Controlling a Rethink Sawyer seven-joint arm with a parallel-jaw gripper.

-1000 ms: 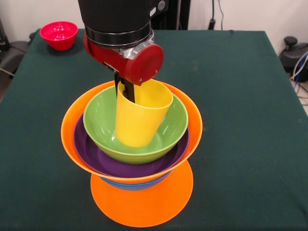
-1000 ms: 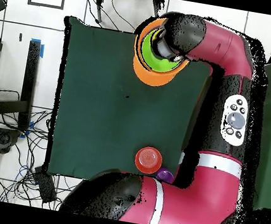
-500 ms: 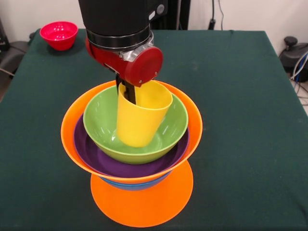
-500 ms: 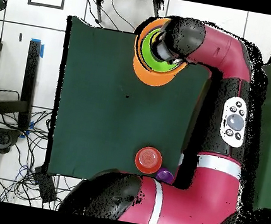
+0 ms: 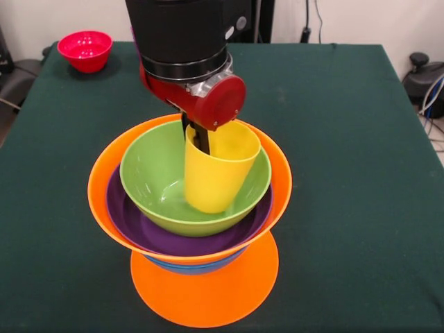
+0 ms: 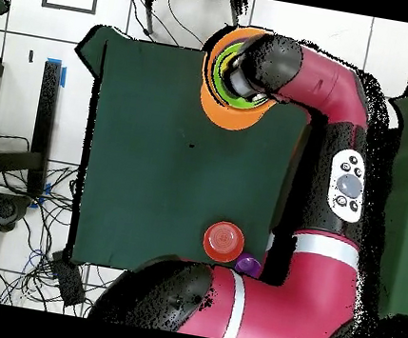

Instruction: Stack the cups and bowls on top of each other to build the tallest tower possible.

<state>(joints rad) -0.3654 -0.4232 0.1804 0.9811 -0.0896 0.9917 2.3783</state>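
Your gripper (image 5: pixel 200 136) is clamped on the yellow cup's (image 5: pixel 216 173) rim, one finger inside; the cup sits tilted in the green bowl (image 5: pixel 156 182) atop the tower (image 5: pixel 191 229). Release it while it leans and it may tip over, or a sideways pull may shift the stack. No writing or labels are readable.

- Table cover (image 5: pixel 361 173): dark green cloth, covering the whole tabletop.
- Floor (image 6: pixel 177 8): white tiles, visible around the table in the overhead view.
- Cables (image 6: pixel 34 255): a loose black tangle on the floor, left of the table near its lower corner.
- Blue tape (image 6: pixel 53 68): a short strip on the floor, left of the table.
- Black device (image 5: pixel 423 76): beyond the table's right edge, with cables attached.
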